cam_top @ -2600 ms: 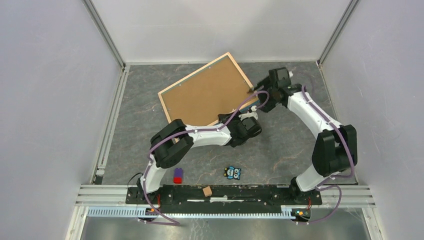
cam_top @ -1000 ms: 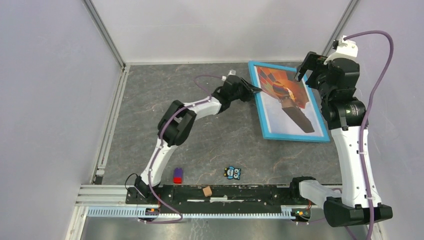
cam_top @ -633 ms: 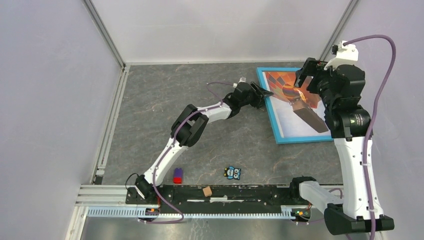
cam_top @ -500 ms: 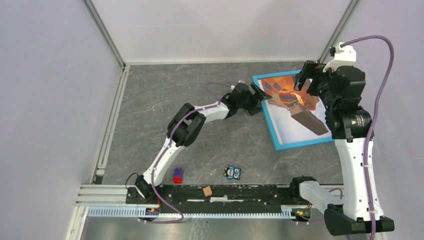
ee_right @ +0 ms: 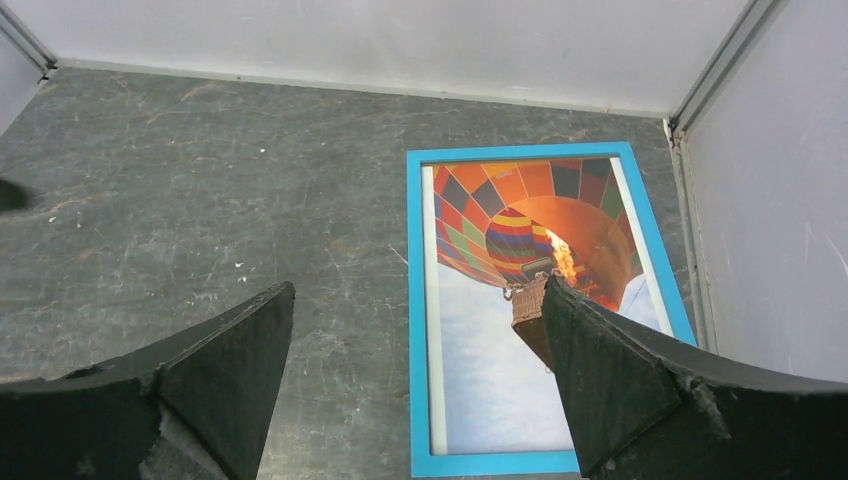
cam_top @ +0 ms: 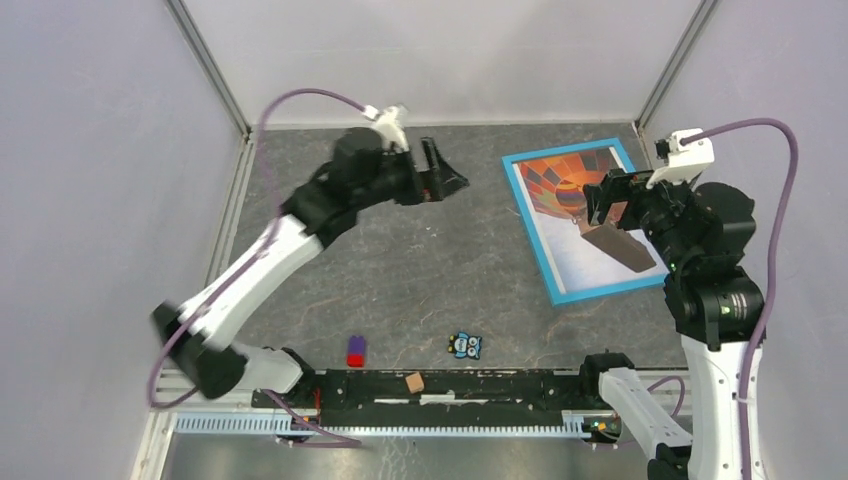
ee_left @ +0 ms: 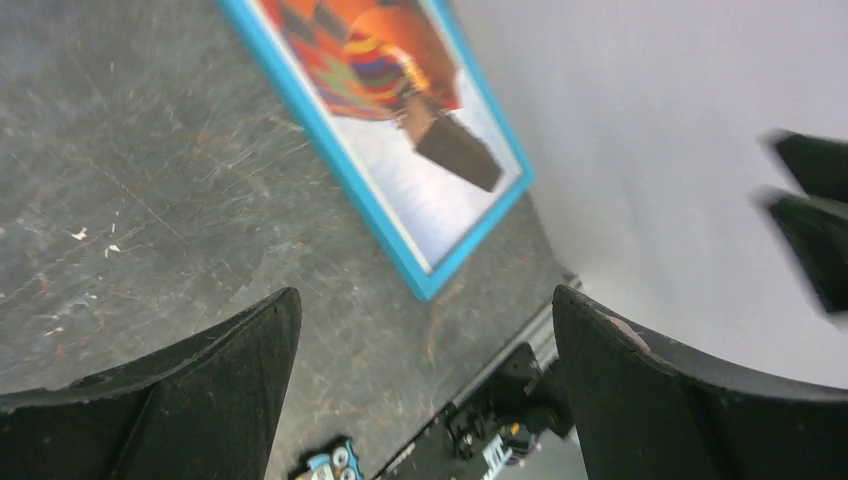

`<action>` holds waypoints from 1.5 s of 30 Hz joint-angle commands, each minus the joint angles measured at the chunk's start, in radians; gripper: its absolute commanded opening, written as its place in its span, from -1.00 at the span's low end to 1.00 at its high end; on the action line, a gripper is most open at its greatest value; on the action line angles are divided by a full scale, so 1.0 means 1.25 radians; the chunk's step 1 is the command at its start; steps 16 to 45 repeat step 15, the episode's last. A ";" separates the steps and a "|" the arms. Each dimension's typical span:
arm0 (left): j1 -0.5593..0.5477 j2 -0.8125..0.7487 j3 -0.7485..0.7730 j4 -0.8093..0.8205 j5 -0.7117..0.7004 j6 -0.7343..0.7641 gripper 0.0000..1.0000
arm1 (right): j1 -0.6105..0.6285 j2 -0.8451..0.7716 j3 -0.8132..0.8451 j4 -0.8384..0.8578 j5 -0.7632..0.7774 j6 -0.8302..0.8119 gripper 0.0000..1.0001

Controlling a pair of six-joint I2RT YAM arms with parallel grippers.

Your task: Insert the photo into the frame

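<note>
Two pairs of fingers hang spread wide and empty, neither touching anything. The frame (cam_top: 528,230) lies flat and face up on the worktop (cam_top: 400,270). The photo (cam_top: 562,190) shows inside its blue rim, balloon toward the frame's far end, so the print looks seated. The right fingers (ee_right: 230,370) hover above the frame, which sits below and ahead of them. Its long axis runs straight away from that wrist, and its left rim falls about midway in their gap. The left fingers (ee_left: 200,390) hang high and well off to the frame's left. The right arm is plainly the nearer, so any last press or check would fall to it, coming straight down onto the frame.
</note>
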 commanded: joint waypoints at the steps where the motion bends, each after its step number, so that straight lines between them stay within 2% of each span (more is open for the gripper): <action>1: -0.009 -0.261 -0.020 -0.217 -0.021 0.156 1.00 | -0.001 -0.050 -0.027 0.035 -0.021 -0.015 0.96; 6: -0.010 -0.469 0.047 -0.305 -0.128 0.166 1.00 | 0.000 -0.085 -0.029 0.054 -0.039 0.038 0.96; 12: -0.009 -0.561 0.110 -0.366 -0.151 0.150 1.00 | 0.000 -0.124 -0.053 0.085 -0.070 0.073 0.96; 45: -0.010 -0.577 0.108 -0.366 -0.145 0.140 1.00 | 0.000 -0.135 -0.059 0.095 -0.057 0.072 0.96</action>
